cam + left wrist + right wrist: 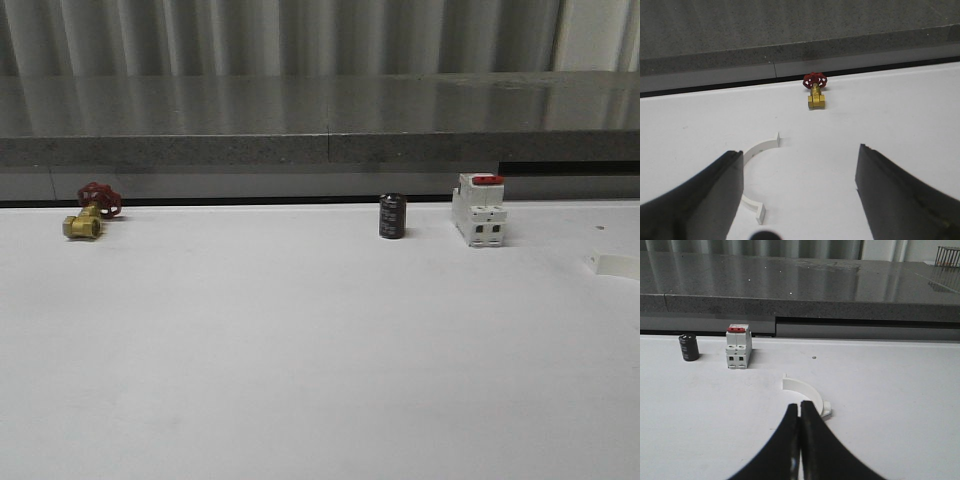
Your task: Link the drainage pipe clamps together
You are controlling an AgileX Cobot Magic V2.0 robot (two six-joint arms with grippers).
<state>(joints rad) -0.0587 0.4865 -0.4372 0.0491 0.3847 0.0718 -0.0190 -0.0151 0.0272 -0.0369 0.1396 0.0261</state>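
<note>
Two clamp halves, white, lying apart on the white table [300,380], not yet joined.

Left clamp [756,150]: seen from the left wrist, a half-ring flat on the table, partly behind the left finger, its end flange near the camera. Left gripper [800,195]: jaws spread wide, nothing between them, still moving, well above the half-ring.

Right clamp [807,391]: seen from the right wrist, an arc lying flat just beyond the fingertips, nearer than the breaker [738,346]. Right gripper [800,412]: fingers pressed together, holding nothing. In the front view a pale sliver at the far right edge may be this half (too small to say).

Bystanders along the far edge: brass valve [90,212] with red handwheel at left, black capacitor [392,216] and the breaker toward the right.

Step in hand, by judgement: the approach before the first pick; neither half is lifted. The next move calls for the right jaws to part, each gripper to settle over its arc and close across the band, then both halves to be brought to the middle with flanges facing.

Views compared: the wrist cameras give the clamps and the jaw states; the front camera gives the row of bystanders and how far apart valve and breaker stand.
</note>
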